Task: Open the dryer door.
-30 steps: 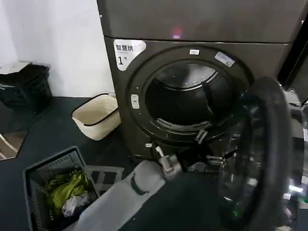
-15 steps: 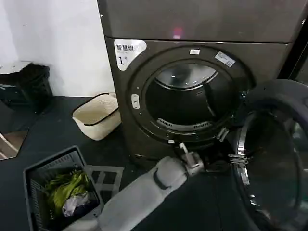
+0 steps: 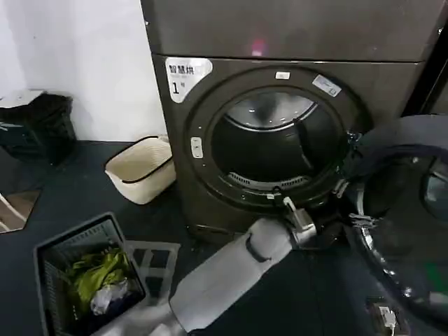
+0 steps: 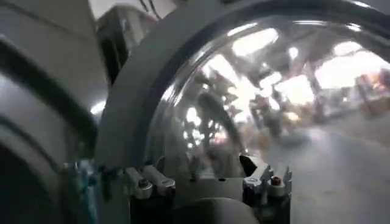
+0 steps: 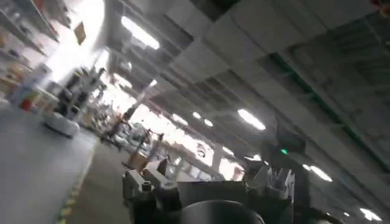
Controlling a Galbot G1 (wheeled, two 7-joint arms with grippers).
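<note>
Head view, nearest first: the left arm in its grey sleeve reaches forward from the bottom edge, and the left gripper [image 3: 329,225] sits low in front of the big dark grey-bronze front-loading dryer [image 3: 294,133], just below the drum opening and close to the inner rim of the large round porthole dryer door [image 3: 406,224]. Whether its fingers are spread or closed on anything I cannot tell; in the left wrist view the left gripper [image 4: 207,182] faces the curved tinted glass of the door [image 4: 256,97] at very close range, two metal fingertips [image 4: 149,182] showing apart from each other. The door stands swung wide open to the right of the dryer, its grey inner side turned toward the camera. To the left of the dryer, nearer the robot, a dark grey plastic laundry basket [image 3: 49,245] holds green cloth [image 3: 94,269]; farther back, beside the dryer's left flank, stands a cream woven basket [image 3: 140,168]. On the dryer's front, upper left of the opening, is a white label marked "1" [image 3: 185,73]. The right gripper [image 5: 207,182] points up toward ceiling lights, its state unclear.
</note>
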